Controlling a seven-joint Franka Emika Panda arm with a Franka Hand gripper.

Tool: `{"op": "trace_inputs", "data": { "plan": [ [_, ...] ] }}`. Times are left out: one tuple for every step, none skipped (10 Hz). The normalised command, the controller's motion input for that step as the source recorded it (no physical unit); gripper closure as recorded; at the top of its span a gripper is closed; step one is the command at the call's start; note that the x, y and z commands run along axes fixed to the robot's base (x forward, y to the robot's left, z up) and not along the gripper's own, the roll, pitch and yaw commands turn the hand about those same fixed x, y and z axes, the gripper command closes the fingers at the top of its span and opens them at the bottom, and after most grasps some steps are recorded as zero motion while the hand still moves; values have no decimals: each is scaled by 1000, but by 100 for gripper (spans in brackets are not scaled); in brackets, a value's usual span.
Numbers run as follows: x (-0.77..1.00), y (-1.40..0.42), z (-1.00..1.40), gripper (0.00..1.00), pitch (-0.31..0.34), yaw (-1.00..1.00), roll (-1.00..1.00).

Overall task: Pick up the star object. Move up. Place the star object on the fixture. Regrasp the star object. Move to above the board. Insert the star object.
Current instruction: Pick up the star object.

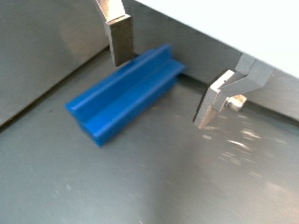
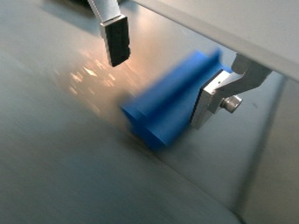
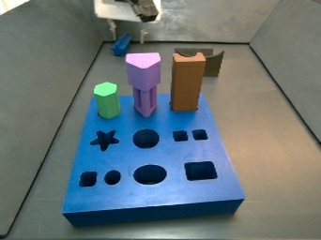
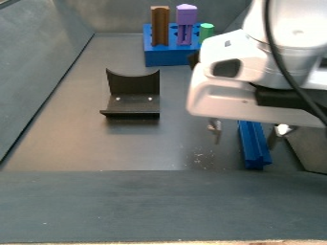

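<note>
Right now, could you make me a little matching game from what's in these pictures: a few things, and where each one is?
Things:
1. star object
2. green peg
3. fixture
4. gripper

Places:
A. standing upright on the board
B. empty, on the floor
C. lying on the floor
D. open, fingers either side of the blue piece

Pairs: 1-C, 2-A, 3-B, 4-D

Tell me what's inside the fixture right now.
Nothing: the fixture sits bare. The star object lies on the floor between the open gripper fingers. Its back wall hides the floor behind.

The gripper (image 1: 170,74) hangs low near the floor, fingers (image 1: 121,42) apparently spread apart.
</note>
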Motion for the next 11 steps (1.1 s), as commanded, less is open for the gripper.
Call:
{"op": "trace_inputs", "data": {
  "plan": [
    [-329,-37,-880,0,-161,214,0],
    [-94,-46,-849,0,-153,220,-24],
    [0,-26,-866,0,-87,209,-91],
    [160,-37,-846,0,-66,154,-139],
    [143,-43,-806,0,-83,89,-156],
    [94,0,-786,0,-96,0,-171],
    [0,11,-791,0,-100,-49,-174],
    [0,54,-846,0,-87,-26,-156],
    [0,291,-1000,0,-24,-3,-39],
    [-114,486,-960,0,0,-26,-9],
    [-154,466,-757,0,0,0,10]
  ]
}}
